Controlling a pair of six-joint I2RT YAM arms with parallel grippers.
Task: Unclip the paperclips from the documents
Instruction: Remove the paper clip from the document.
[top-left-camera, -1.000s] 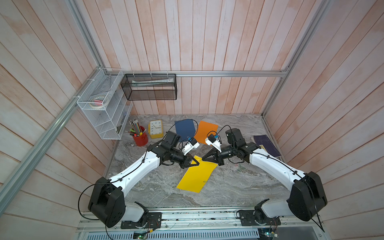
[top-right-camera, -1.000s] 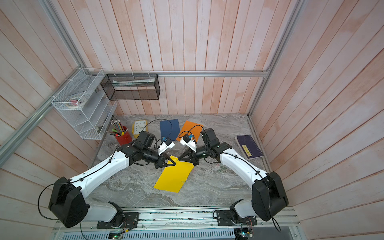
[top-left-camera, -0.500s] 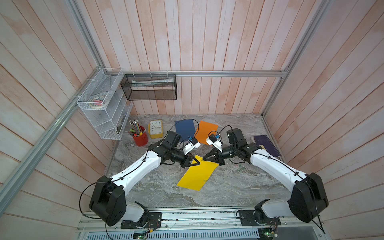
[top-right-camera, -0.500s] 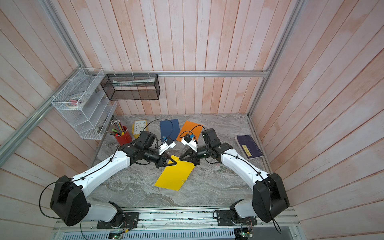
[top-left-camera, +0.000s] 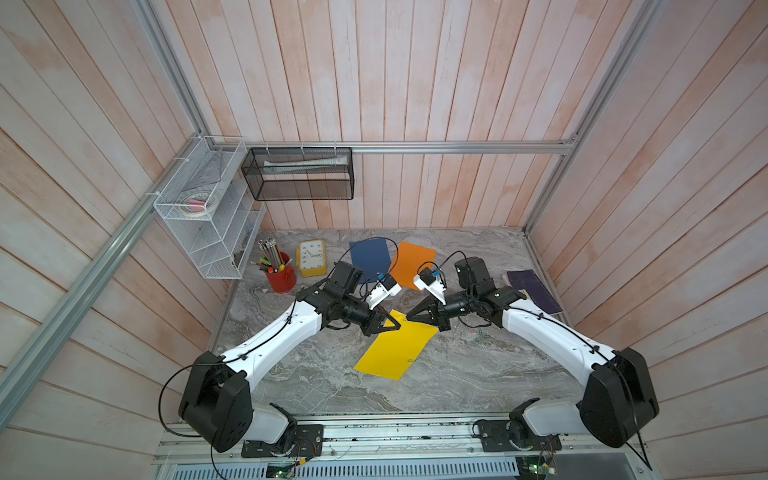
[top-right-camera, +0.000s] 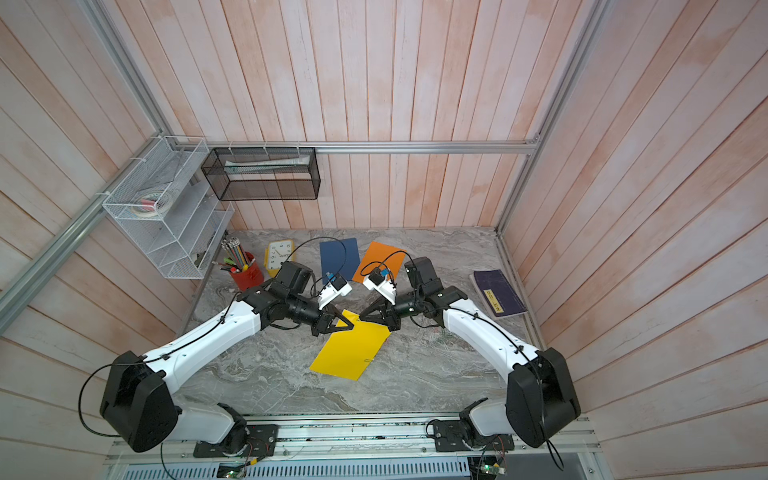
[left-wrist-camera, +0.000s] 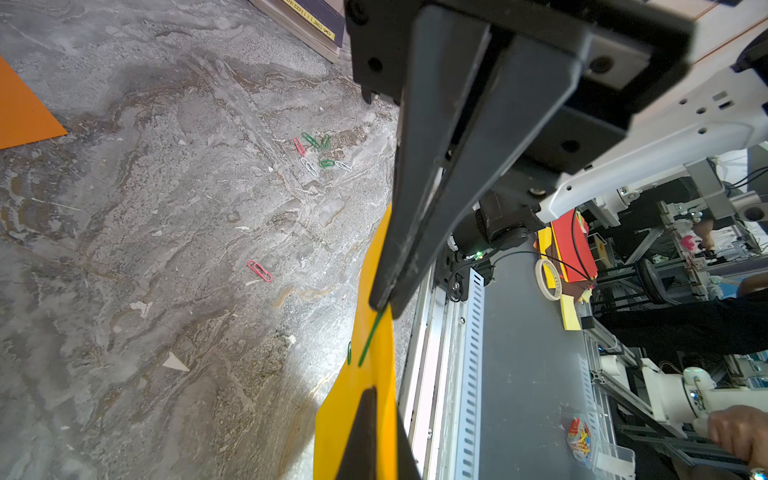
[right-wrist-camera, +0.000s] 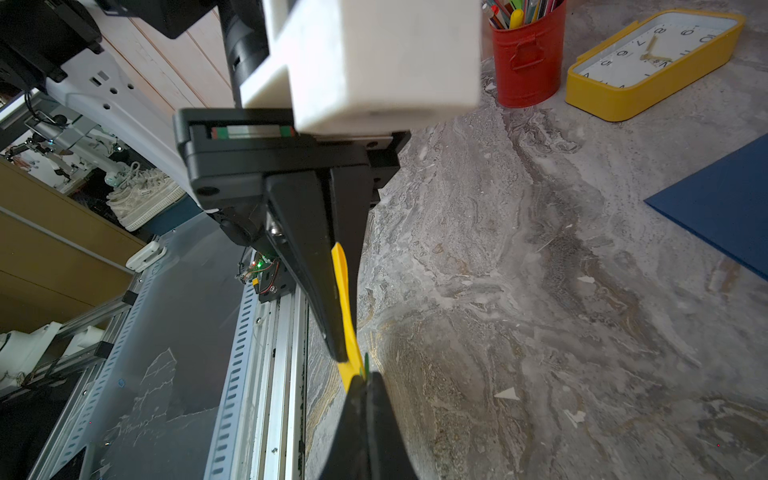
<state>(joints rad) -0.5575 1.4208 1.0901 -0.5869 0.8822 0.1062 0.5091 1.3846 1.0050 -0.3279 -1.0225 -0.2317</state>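
Paperclip (left-wrist-camera: 370, 338) in right tool (left-wrist-camera: 384, 306), document (top-left-camera: 395, 353) in left tool (top-left-camera: 397, 327).

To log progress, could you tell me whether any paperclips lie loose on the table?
Yes, several red, green and silvery paperclips lie loose on the table.

Pinkish plank walls (top-left-camera: 415, 83); grey marbled tabletop (top-left-camera: 478, 374); white wire shelf (top-left-camera: 199, 237)

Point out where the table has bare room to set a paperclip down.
Bare: the front strip of table between the yellow sheet and the rail; the back right corner between the purple book and the back wall. Crowded: the middle, where left tool and right tool meet on the yellow sheet; loose paperclips lie beside it.
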